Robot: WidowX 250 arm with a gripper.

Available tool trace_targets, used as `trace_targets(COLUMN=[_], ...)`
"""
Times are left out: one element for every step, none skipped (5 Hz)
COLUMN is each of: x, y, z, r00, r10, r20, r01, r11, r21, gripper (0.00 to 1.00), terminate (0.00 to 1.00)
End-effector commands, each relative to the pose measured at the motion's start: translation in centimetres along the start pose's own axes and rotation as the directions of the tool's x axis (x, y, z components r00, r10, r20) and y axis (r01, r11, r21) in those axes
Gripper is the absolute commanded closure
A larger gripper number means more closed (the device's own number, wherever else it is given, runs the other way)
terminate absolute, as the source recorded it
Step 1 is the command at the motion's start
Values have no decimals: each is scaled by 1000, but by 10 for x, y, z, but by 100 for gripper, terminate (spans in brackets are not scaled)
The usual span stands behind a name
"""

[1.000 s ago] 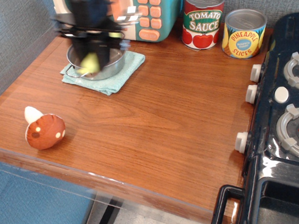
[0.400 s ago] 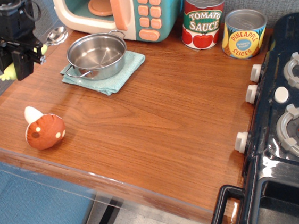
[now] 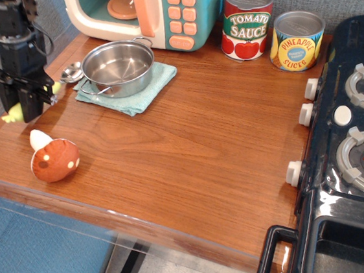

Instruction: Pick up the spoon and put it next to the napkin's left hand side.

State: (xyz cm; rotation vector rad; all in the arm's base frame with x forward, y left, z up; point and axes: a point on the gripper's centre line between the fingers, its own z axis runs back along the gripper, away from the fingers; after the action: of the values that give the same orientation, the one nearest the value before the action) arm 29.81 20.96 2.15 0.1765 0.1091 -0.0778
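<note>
Tabletop's left edge: spoon [image 3: 40, 92] crosswise between jaws.

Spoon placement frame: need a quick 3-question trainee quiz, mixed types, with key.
1. True or false: the end effector holds the spoon.
2. What sits on the napkin? A) steel pot B) tomato sauce can C) toy mushroom
3. Fill in: the spoon's bowl is near the napkin's ____ edge.

Key: 1 true; 2 A, the steel pot; 3 left.
</note>
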Motion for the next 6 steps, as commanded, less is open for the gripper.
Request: trace_targets(x=[-9, -10, -14, -29, -38, -36], y=[24, 24, 20, 18, 17, 17], z=[11, 8, 27, 60, 68, 64], r00=[995, 997, 994, 981, 973, 980], r10=[89, 80, 46, 43, 38, 59], r20=[33, 22, 94, 187, 226, 190], r01=[-90, -81, -49, -49, -42, -64], r11=[995, 996, 998, 998, 999, 998], r21=[32, 33, 36, 29, 14, 20], gripper=[100, 0, 0, 0, 0, 0], terminate=[0, 0, 0, 0, 0, 0])
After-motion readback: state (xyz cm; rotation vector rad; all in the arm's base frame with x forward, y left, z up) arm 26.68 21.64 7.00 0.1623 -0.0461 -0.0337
